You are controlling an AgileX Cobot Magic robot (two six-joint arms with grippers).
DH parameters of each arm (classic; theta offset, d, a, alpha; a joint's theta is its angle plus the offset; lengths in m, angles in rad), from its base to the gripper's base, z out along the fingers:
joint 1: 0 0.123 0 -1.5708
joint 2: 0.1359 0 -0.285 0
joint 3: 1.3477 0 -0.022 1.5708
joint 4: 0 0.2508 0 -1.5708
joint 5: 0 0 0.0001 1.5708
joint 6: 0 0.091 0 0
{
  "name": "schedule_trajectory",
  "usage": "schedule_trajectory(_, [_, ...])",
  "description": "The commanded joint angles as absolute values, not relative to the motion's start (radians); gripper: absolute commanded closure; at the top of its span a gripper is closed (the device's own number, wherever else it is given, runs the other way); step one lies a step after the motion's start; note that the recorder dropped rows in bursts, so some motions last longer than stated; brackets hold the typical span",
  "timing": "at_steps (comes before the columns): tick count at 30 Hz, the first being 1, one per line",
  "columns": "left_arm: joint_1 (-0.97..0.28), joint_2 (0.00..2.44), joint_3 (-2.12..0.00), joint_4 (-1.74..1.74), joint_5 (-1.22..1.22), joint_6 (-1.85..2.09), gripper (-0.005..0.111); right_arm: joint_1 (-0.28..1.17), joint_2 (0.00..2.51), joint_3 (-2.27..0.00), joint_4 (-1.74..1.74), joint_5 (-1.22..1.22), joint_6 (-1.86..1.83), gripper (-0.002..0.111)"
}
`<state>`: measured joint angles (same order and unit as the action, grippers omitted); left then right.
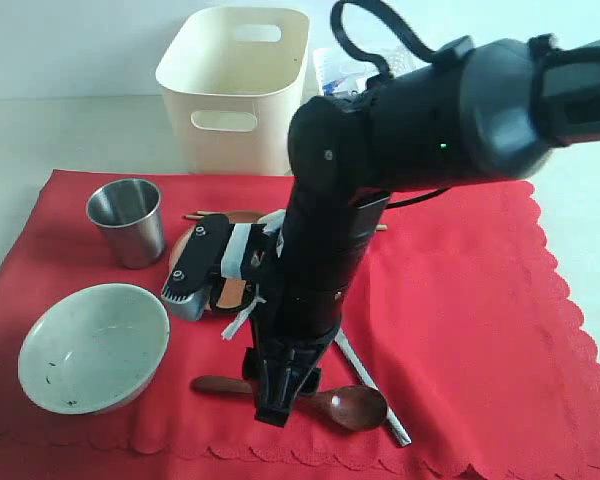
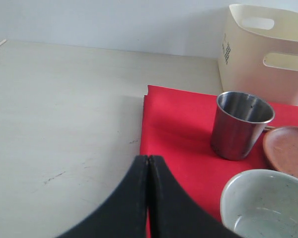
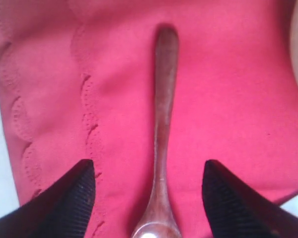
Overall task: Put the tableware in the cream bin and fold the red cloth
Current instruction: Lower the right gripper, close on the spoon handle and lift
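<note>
The red cloth point(image 1: 460, 300) covers the table, with the cream bin point(image 1: 235, 90) behind it. On the cloth stand a steel cup point(image 1: 128, 220) and a pale bowl point(image 1: 93, 347). A brown plate point(image 1: 230, 295) and the chopsticks point(image 1: 205, 215) are partly hidden by the right arm. Near the front edge lie the dark wooden spoon point(image 1: 345, 405) and the metal knife point(image 1: 375, 395). My right gripper point(image 3: 149, 161) hangs open just above the spoon point(image 3: 164, 99), one finger on each side of the handle near the bowl end. My left gripper point(image 2: 148, 157) is shut and empty, held above the table, pointing toward the cloth's left edge point(image 2: 179, 129).
A blue-white package point(image 1: 340, 70) sits to the right of the bin, next to the right arm. Bare pale table point(image 2: 64, 109) stretches left of the cloth. The cloth's scalloped hem point(image 3: 87, 99) runs close beside the spoon. The right arm's bulk leans over the plate.
</note>
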<state>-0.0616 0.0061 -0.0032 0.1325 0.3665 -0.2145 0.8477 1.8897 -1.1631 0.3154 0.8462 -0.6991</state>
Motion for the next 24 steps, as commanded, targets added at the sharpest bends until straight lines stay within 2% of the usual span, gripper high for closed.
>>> schedule_trajectory(1, [-0.058,0.0,0.0,0.127,0.358,-0.215,0.107,0.849,1.956,-1.216,0.273,0.878,-0.619,0.049])
schedule_trajectory(15, [-0.058,0.0,0.0,0.127,0.358,-0.215,0.107,0.849,2.027,-1.226,0.19,0.869,-0.484,0.049])
schedule_trajectory(20, [-0.058,0.0,0.0,0.127,0.358,-0.215,0.107,0.849,2.027,-1.226,0.19,0.865,-0.484,0.055])
schedule_trajectory(24, [-0.058,0.0,0.0,0.127,0.358,-0.215,0.107,0.849,2.027,-1.226,0.204,0.865,-0.493,0.056])
